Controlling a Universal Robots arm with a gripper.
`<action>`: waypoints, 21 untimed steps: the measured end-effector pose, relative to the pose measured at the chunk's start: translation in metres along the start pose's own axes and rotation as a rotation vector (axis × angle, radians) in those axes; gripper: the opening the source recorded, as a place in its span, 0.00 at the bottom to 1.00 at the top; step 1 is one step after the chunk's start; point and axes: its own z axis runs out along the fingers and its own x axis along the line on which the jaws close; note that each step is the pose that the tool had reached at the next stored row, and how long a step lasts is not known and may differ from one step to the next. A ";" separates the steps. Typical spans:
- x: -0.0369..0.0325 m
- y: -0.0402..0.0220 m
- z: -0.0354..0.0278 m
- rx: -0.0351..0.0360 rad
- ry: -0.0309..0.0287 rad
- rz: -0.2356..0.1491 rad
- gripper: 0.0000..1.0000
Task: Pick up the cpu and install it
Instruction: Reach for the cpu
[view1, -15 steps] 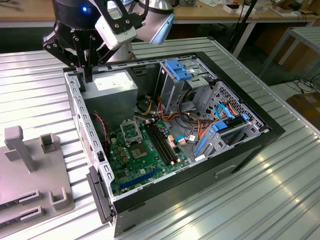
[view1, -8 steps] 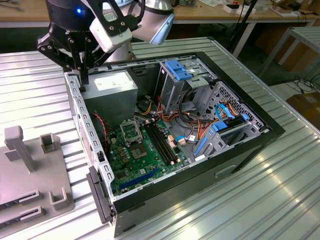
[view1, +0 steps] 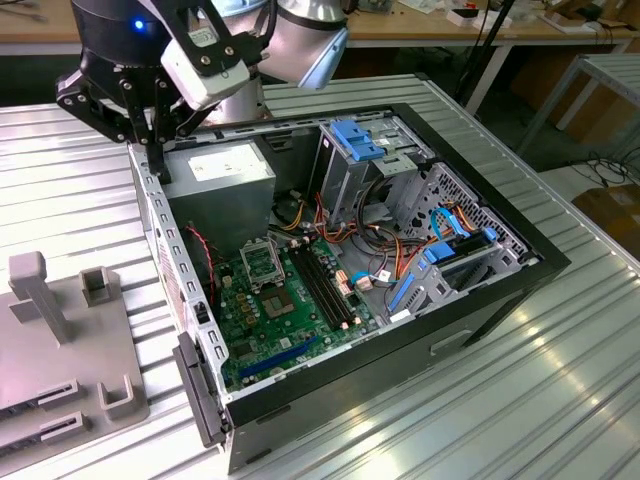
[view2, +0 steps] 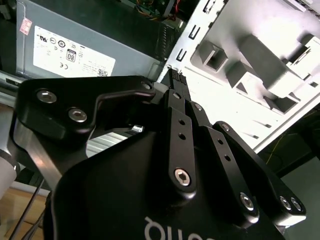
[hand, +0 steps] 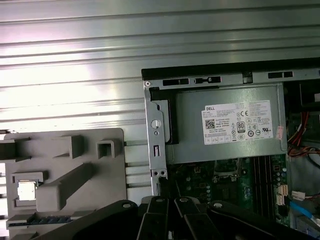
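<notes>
Gripper clenched on nothing at the case wall; cpu resting in the tray.

The gripper hangs over the side wall of the open computer case, just beside the power supply, its fingers pinched together and empty. In the first wrist view the cpu lies flat, silvery top up, in a square recess of the grey tray, which sits on the ribbed table beside the case, well apart from the gripper. The green motherboard lies on the case floor.

silvery square cpu, flat in grey holder
</notes>
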 end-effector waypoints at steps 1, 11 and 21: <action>0.0028 -0.0004 0.0002 0.0000 0.0007 0.000 0.11; 0.0184 -0.0024 0.0012 0.0006 0.0085 0.000 0.11; 0.0239 -0.0030 0.0020 0.0014 0.0161 0.001 0.11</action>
